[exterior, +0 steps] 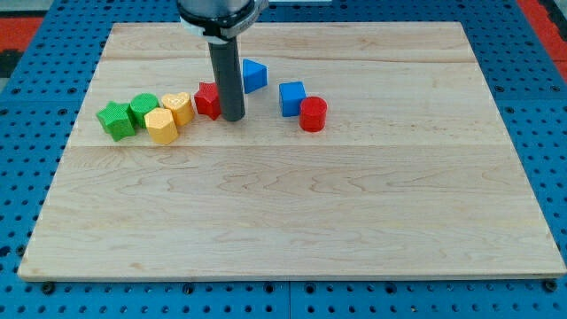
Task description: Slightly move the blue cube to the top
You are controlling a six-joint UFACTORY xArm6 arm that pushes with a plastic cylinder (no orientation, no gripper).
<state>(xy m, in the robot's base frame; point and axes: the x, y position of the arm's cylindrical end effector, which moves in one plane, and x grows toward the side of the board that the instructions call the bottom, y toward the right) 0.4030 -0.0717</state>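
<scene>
Blue cube (291, 97) untouched; my tip (233, 117) sits well to its left, no jaws on this rod.
Route below the cube, clear of the red cylinder (313, 114) touching it, then push gently up.

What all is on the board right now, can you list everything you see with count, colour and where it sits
Green star block: one, green, far left of the row.
Green block: one, green, shape unclear, just right of the star.
Yellow hexagonal block: one, yellow, below and right of the green block.
Yellow heart block: one, yellow, right of the green block.
Red block: one, red, partly hidden behind the rod.
Blue wedge-like block: one, blue, right of the rod, nearest the view's top.
Blue cube: one, blue, right of centre.
Red cylinder: one, red, touching the cube's lower right.
Wooden board: one, light wood.
My tip: one, dark, beside the red block, left of the blue cube.
</scene>
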